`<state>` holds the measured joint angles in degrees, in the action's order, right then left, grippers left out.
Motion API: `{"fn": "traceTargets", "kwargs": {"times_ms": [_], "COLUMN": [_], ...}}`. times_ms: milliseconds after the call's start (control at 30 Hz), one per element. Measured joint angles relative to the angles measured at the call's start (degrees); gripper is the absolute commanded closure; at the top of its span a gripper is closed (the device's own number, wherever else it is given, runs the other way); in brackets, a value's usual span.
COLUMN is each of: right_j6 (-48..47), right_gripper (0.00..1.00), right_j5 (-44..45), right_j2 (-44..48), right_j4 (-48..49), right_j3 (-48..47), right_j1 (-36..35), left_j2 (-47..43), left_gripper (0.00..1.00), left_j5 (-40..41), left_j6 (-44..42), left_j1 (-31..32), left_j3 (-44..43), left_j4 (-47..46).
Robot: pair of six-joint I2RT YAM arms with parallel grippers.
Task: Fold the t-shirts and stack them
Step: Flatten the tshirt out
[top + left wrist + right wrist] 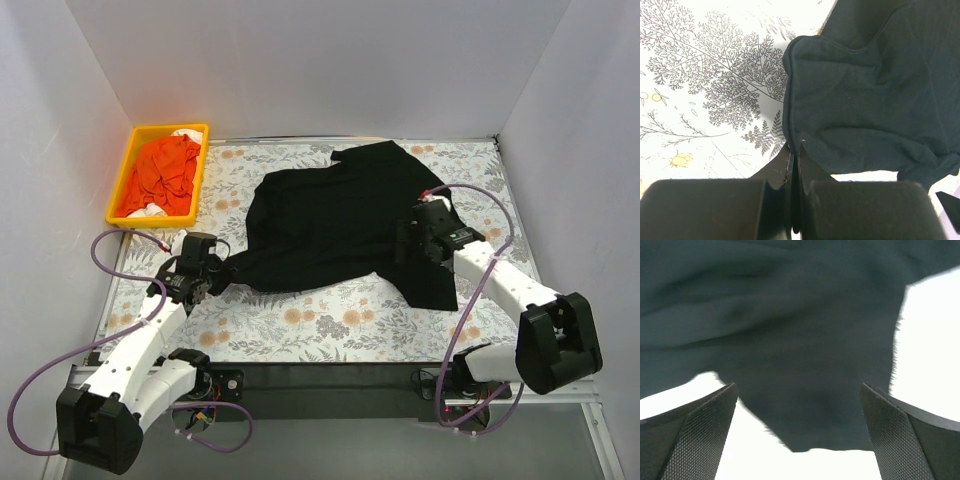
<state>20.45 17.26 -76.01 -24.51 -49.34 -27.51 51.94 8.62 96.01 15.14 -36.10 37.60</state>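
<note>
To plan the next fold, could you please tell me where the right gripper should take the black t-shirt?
Probably the near right flap of the black t-shirt, from above: its edge lies flat under the open right gripper, opposite the corner the left gripper pinches.

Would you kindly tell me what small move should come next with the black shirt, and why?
Probably lower the right gripper and close it on the black t-shirt: its jaws stand open just over the cloth, while the left gripper is shut on the shirt's edge, and the shirt lies mostly spread out.
</note>
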Motion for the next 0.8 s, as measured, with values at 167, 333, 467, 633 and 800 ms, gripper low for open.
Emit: {"fn": "traceTargets", "kwargs": {"times_ms": [167,333,467,633,800], "right_j6": [0.59,0.52,0.44,0.39,0.39], "right_gripper": [0.32,0.46,0.47,0.47,0.59], "right_j5": [-0.37,-1.64,-2.45,-2.49,-3.17], "right_j2": [0.70,-1.49,-3.82,-5.46,-4.55], "right_j4": [-3.74,-4.48,-3.41,-1.07,0.96], "right_j3": [3.76,5.38,5.40,7.54,9.01], "right_j1": [13.40,20.33,22.27,22.82,22.95], "left_j2": [-0.87,-1.60,-1.90,-1.92,-1.92], "left_gripper": [1.00,1.00,1.00,1.00,1.00], "left_j5": [0.00,-0.07,-0.20,-0.31,-0.35], "left_j6": [-1.42,-2.71,-3.69,-4.61,-5.22], "left_j1": [0.00,0.00,0.00,0.00,0.00], "left_j3": [0.00,0.02,0.02,0.02,0.02], "left_j4": [0.11,0.13,0.15,0.26,0.46]}}
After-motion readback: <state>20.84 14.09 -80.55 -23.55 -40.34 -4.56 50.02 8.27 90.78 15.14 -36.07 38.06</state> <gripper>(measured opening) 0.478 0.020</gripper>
